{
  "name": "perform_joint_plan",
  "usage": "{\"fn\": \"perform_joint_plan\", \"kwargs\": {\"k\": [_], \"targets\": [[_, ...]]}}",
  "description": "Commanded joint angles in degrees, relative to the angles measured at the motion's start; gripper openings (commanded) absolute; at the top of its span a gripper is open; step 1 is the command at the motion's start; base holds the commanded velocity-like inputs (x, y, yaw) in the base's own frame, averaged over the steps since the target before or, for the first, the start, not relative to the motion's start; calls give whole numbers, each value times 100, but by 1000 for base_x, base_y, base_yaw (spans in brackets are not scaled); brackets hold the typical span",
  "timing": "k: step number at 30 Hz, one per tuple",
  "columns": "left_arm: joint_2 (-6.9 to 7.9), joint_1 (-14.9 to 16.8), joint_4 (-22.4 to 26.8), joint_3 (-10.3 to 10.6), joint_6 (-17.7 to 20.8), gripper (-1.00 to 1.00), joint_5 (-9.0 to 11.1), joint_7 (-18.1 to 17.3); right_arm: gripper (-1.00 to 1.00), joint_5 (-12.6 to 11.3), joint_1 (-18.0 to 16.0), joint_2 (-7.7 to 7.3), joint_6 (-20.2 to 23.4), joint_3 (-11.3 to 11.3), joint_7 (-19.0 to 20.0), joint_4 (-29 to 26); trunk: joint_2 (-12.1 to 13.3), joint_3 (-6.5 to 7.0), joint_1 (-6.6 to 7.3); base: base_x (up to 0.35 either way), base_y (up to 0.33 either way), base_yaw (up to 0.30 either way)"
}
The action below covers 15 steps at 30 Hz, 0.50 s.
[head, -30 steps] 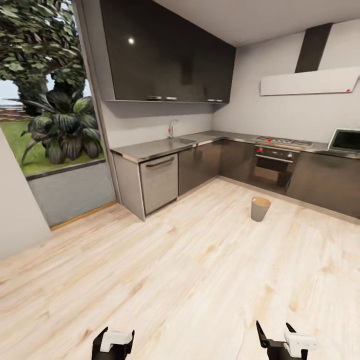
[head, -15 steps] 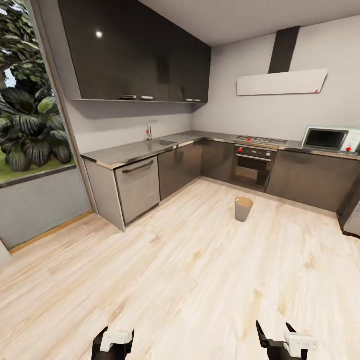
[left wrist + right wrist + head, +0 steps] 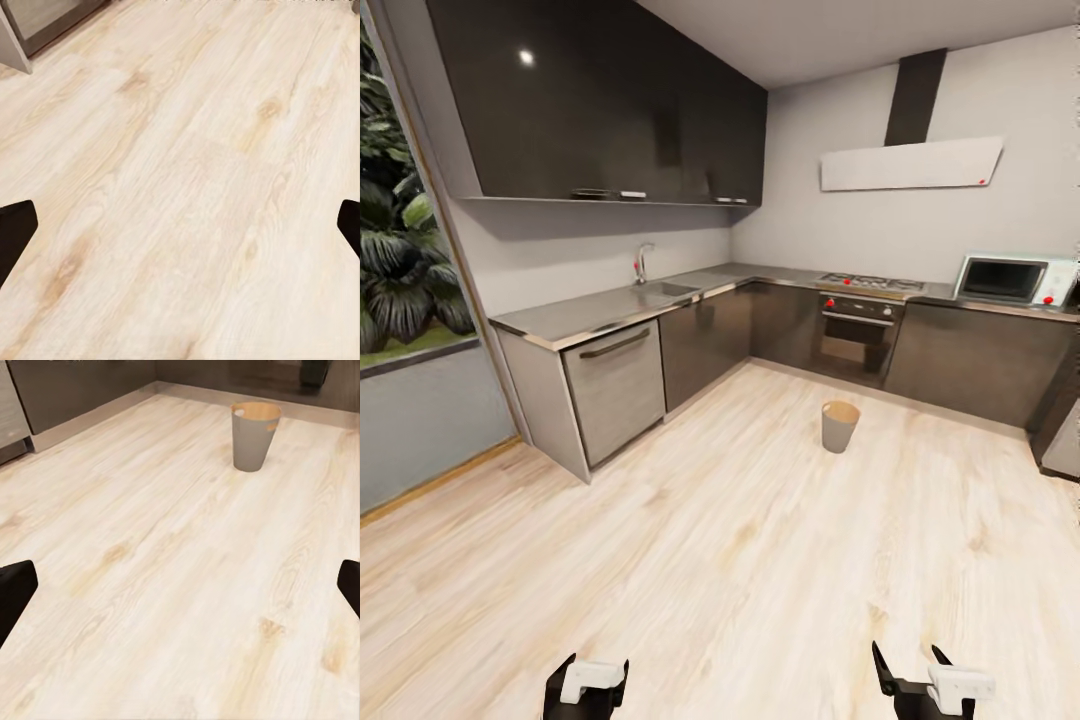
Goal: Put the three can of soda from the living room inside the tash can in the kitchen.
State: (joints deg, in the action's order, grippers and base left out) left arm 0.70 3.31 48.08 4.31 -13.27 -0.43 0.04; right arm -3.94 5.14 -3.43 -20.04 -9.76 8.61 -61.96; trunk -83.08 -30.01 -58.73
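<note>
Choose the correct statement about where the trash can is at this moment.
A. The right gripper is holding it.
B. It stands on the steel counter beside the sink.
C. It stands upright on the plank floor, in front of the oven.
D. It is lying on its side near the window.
C: the tash can stands upright on the bare floor, a little way in front of the oven, and the right gripper is far from it.

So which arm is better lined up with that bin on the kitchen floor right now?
Right, probably. The trash can stands on the floor ahead and slightly right of centre, nearer the right gripper than the left gripper. The right wrist view has the bin ahead and to the right. Both grippers look open and hold no can.
</note>
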Motion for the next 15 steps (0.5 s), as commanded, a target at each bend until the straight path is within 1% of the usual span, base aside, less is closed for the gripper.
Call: {"fn": "perform_joint_plan", "kwargs": {"k": [1, 7, 15], "targets": [[0, 1, 0, 0, 0, 100, 0, 2, 100, -1, 1, 0, 0, 0, 0, 0, 0, 2, 0, 324, 0, -165], [0, 2, -1, 0, 1, 100, -1, 4, 100, -1, 3, 0, 0, 0, 0, 0, 0, 16, 0, 324, 0, -199], [-7, 3, -9, 0, 0, 100, -1, 4, 100, 3, 4, 0, 0, 0, 0, 0, 0, 40, 0, 324, 0, -229]]}}
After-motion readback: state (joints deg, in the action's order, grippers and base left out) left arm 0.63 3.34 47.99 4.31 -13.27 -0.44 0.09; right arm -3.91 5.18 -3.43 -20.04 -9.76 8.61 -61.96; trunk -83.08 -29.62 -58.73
